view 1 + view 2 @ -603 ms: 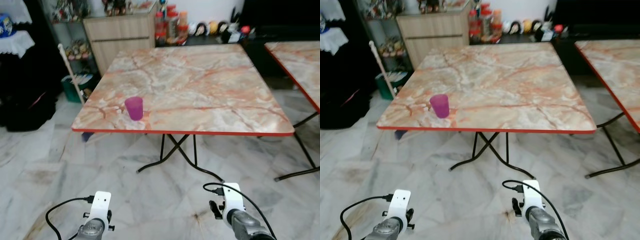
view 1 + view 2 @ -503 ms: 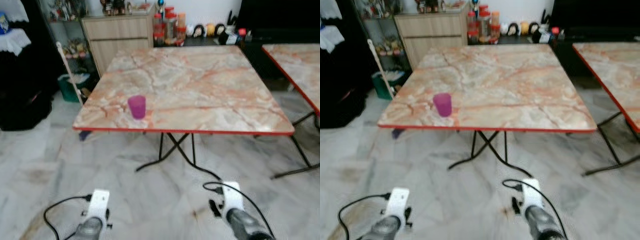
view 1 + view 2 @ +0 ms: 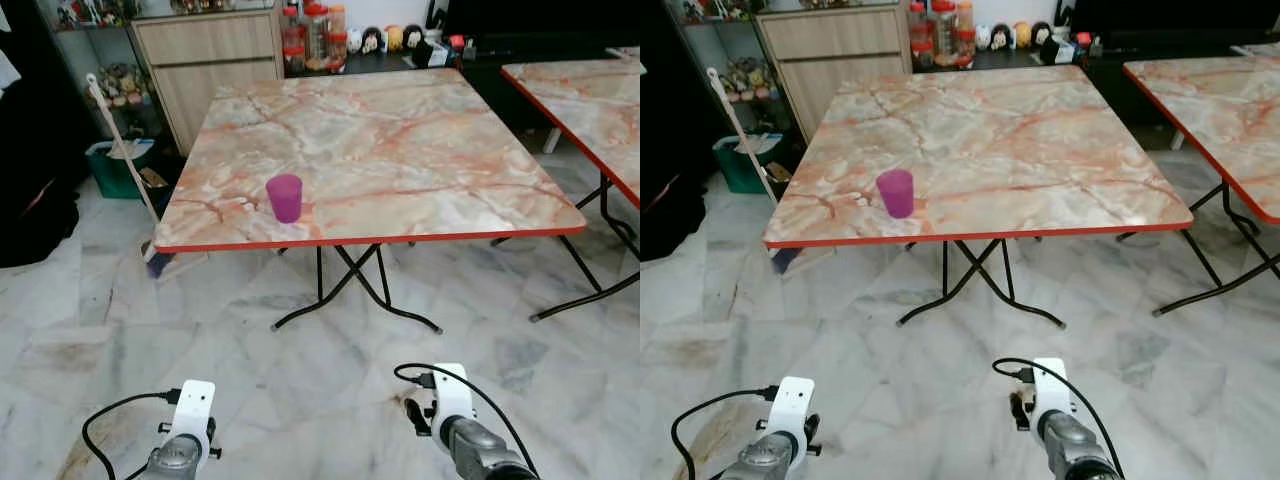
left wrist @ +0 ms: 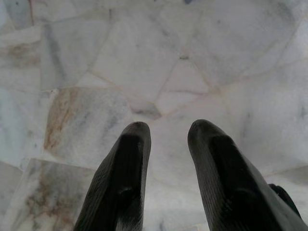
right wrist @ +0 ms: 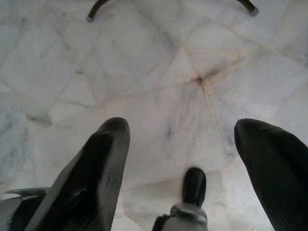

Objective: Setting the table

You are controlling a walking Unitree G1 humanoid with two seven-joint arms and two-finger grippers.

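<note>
barely begun, by the look of it: just one purple cup [image 3: 284, 197] upright on the marble table [image 3: 420, 150], centre-left of frame, near the front red edge, toward the table's left corner. no plates, cutlery or other settings visible on top, so nearly all of the setting looks left to do. second table [image 3: 590, 100] at the upper right edge, partly cut off. cabinet [image 3: 205, 60] at upper left w/ jars [image 3: 310, 35] and small ornaments along the back wall; broom [image 3: 130, 180] leaning at the left by a green bin [image 3: 112, 165]. standing well back from the table, marble floor [image 3: 300, 380] betw. robot and table legs. both arms low at the bottom of frame, hanging idle, wrists w/ white modules and black cables. left gripper [image 4: 166, 137] pointing down at floor tiles, fingers [image 4: 125, 173] a little apart, nothing betw. them. right gripper [image 5: 180, 130] also aimed at the floor, fingers [image 5: 96, 168] spread wide, empty; table feet just visible at the top of that wrist view. neither gripper near the cup or tabletop. judging from this: prob. at an approach or transit step, no item in hand to put down, so next likely needs fetching tableware from elsewhere or closing in on the table. can't tell from here where more tableware is kept. cup well clear of both arms, nothing to knock at this range.
</note>
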